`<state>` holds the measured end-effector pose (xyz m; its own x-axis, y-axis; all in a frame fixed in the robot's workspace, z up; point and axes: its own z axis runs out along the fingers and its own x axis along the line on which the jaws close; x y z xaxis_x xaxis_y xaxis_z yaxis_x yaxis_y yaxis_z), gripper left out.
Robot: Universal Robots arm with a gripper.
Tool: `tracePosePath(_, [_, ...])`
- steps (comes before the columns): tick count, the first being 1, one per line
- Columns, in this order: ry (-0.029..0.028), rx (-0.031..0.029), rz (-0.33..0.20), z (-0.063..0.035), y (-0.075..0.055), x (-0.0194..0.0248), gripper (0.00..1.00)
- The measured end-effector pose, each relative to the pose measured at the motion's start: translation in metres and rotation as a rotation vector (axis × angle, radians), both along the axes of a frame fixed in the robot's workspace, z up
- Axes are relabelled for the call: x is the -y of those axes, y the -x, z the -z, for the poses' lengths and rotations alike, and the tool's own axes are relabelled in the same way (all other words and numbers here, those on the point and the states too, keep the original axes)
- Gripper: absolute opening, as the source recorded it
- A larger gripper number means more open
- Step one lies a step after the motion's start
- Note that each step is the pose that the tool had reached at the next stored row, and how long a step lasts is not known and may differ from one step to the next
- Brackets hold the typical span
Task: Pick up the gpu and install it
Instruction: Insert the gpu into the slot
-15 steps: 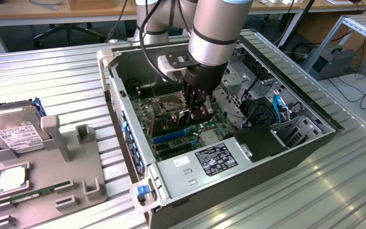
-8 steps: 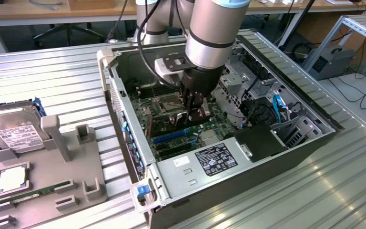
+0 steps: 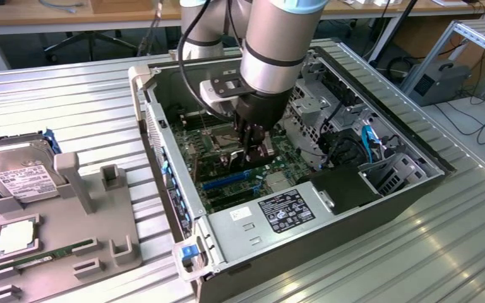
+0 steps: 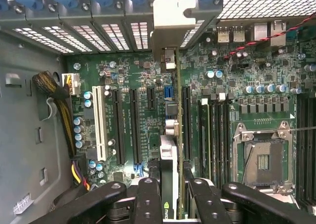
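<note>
My gripper point(image 3: 252, 146) reaches down inside the open computer case point(image 3: 411, 189), above the motherboard point(image 4: 128, 75). In the wrist view the gpu point(image 4: 168, 155) stands on edge between the black fingers point(image 4: 148, 197). Its pale metal bracket point(image 4: 171, 21) points toward the rear slot openings. The gripper point(image 4: 173, 187) is shut on the card's upper edge. The card lines up over the long expansion slots point(image 4: 134, 125) near the board's middle. I cannot tell whether its lower edge touches a slot. In the exterior view the card is mostly hidden behind the fingers.
The CPU socket point(image 4: 261, 159) and memory slots point(image 4: 215, 135) lie beside the card. A power supply point(image 3: 285, 211) fills the case's near end. Outside the case, on the exterior view's left, a grey fixture point(image 3: 74, 240) carries a hard drive point(image 3: 19, 172), a processor point(image 3: 15, 237) and a green memory stick point(image 3: 32, 260).
</note>
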<state>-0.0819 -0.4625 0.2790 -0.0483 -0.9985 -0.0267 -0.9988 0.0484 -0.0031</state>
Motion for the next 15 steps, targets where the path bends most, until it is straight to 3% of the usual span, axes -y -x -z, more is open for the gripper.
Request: tracePosePath(15, [-0.0001,0.0000,0.000,0.0056,0.0071,-0.0009,0.27])
